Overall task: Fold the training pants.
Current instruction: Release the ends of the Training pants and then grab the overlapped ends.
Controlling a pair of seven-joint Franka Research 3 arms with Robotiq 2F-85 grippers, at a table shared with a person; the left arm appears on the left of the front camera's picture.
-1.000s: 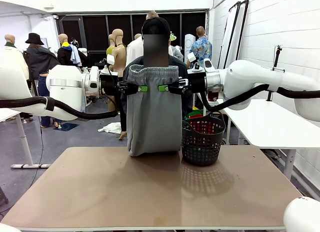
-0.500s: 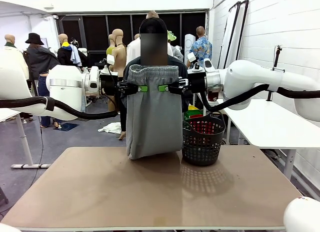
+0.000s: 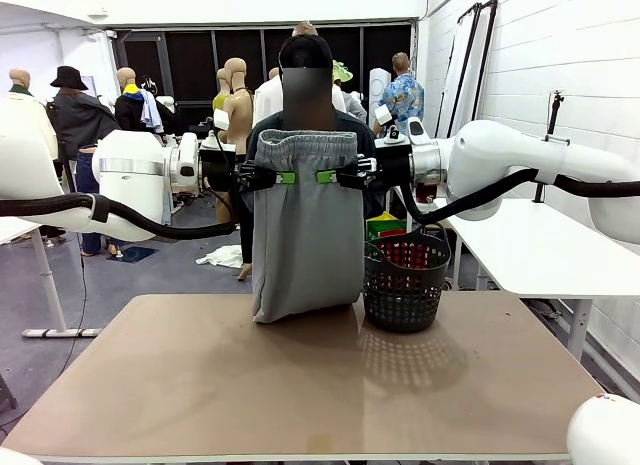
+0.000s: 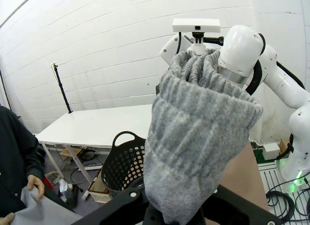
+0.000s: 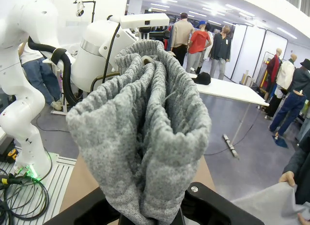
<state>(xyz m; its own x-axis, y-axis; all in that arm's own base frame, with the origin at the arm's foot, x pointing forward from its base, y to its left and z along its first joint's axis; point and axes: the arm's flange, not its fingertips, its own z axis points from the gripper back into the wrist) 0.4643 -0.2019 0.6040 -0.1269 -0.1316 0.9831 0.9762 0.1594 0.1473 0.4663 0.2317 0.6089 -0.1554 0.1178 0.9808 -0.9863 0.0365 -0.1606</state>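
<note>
The light grey training pants hang by their gathered waistband above the far edge of the table, and their lower fold reaches about table height. My left gripper is shut on the waistband's left side. My right gripper is shut on its right side, close beside the left one. In the left wrist view the bunched waistband rises out of my left gripper. The right wrist view has the waistband clamped in my right gripper. A person's hand holds grey fabric behind the pants.
A black mesh basket with red and green things in it stands on the brown table, just right of the hanging pants. A white table stands at the right. The person stands directly behind the pants at the far side.
The lower edge of the hanging pants has swung slightly to the left. Each gripper still holds its own place on the waistband.
</note>
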